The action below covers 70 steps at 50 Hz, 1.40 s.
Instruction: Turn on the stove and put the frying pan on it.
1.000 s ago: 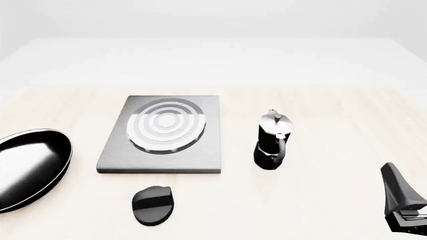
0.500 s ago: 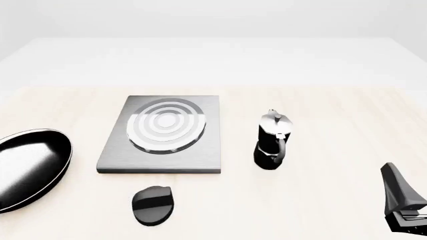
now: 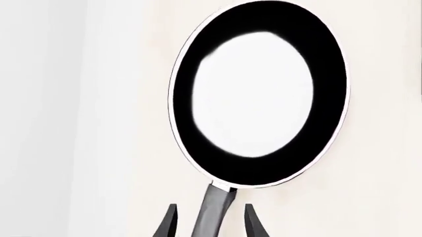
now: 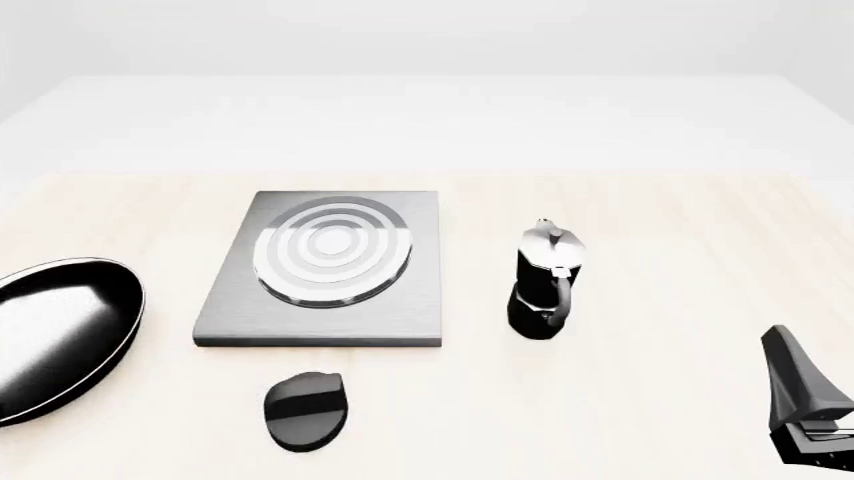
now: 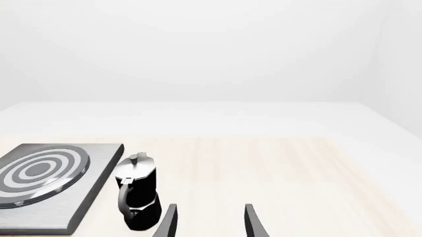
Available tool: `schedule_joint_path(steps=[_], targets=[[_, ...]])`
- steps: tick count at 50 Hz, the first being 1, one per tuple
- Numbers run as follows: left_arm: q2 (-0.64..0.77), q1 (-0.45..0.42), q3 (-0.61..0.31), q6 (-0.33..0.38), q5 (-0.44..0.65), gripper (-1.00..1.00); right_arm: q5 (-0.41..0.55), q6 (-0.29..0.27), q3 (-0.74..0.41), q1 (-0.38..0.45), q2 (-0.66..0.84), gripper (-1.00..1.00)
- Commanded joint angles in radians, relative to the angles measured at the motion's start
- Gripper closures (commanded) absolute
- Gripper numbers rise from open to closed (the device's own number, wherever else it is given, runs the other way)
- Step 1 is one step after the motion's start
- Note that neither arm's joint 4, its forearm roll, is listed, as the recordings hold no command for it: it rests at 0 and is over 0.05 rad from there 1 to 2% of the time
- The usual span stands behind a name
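Nothing moved, frying pan (image 4: 60, 335) left of stove (image 4: 324, 268), unchanged

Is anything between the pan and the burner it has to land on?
Nothing visible. The pan lies left of the stove, with bare table between; the knob and moka pot sit off that path.

A simulated kitchen test scene is shown. Cookware is laid out on a pale wood-grain counter (image 4: 641, 230): a stove (image 4: 320, 300) with burner rings, a frying pan (image 4: 60, 335) and a moka pot (image 4: 545, 283). Blank white rendered surroundings are seen beyond.
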Motion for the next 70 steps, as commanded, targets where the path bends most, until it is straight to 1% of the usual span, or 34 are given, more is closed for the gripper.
schedule_joint_path(steps=[1, 11, 18, 21, 27, 33, 37, 42, 51, 60, 66, 70], targets=[[0.076, 0.032, 0.045, 0.040, -0.096, -1.00, 0.000, 0.000, 0.000, 0.000, 0.000, -1.00], [0.138, 0.046, 0.081, 0.061, -0.166, -1.00, 0.000, 0.000, 0.000, 0.000, 0.000, -1.00], [0.192, 0.073, 0.095, 0.089, -0.229, -1.00, 0.000, 0.000, 0.000, 0.000, 0.000, -1.00], [0.190, 0.069, 0.098, 0.087, -0.225, -1.00, 0.000, 0.000, 0.000, 0.000, 0.000, -1.00], [0.216, 0.086, 0.115, 0.109, -0.260, -1.00, 0.000, 0.000, 0.000, 0.000, 0.000, -1.00], [0.222, 0.097, 0.125, 0.122, -0.270, -1.00, 0.000, 0.000, 0.000, 0.000, 0.000, -1.00], [0.244, 0.116, 0.136, 0.147, -0.305, -1.00, 0.000, 0.000, 0.000, 0.000, 0.000, -1.00], [0.252, 0.122, 0.139, 0.152, -0.310, -1.00, 0.000, 0.000, 0.000, 0.000, 0.000, -1.00], [0.320, 0.153, 0.147, 0.185, -0.382, -1.00, 0.000, 0.000, 0.000, 0.000, 0.000, -1.00], [0.412, 0.189, 0.157, 0.230, -0.490, -1.00, 0.000, 0.000, 0.000, 0.000, 0.000, -1.00], [0.450, 0.198, 0.158, 0.238, -0.521, -1.00, 0.000, 0.000, 0.000, 0.000, 0.000, -1.00], [0.494, 0.215, 0.160, 0.259, -0.570, -1.00, 0.000, 0.000, 0.000, 0.000, 0.000, -1.00]])
